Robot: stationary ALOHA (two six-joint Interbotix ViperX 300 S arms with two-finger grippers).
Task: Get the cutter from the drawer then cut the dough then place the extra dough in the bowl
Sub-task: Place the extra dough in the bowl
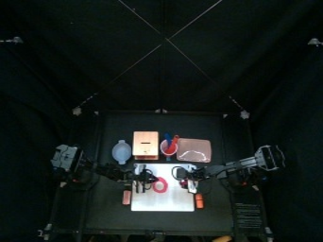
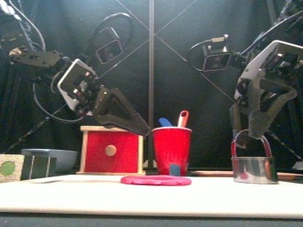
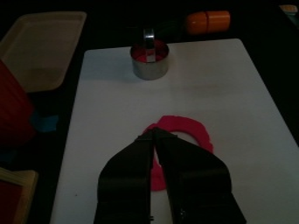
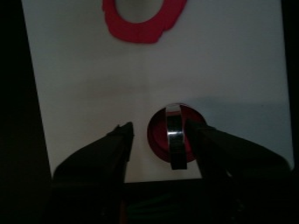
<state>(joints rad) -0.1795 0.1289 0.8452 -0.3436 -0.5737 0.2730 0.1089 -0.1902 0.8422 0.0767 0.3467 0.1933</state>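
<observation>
A flat pink-red ring of dough (image 2: 155,180) lies on the white cutting board (image 3: 222,96). The round metal cutter (image 2: 253,168) stands upright on the board's right part, apart from the dough, with red showing inside it (image 4: 173,133). My right gripper (image 2: 252,135) hangs over the cutter, jaws open on either side of its wire handle. My left gripper (image 3: 158,133) hovers above the near edge of the dough ring (image 3: 184,140), jaws shut and holding nothing. The blue-grey bowl (image 2: 48,160) sits at the far left.
Behind the board stand the wooden box with its red drawer front (image 2: 109,151) and a red cup (image 2: 172,151) holding a blue and a red knife. The pink tray (image 1: 194,148) is at the back right. An orange toy (image 3: 211,19) lies off the board's right end.
</observation>
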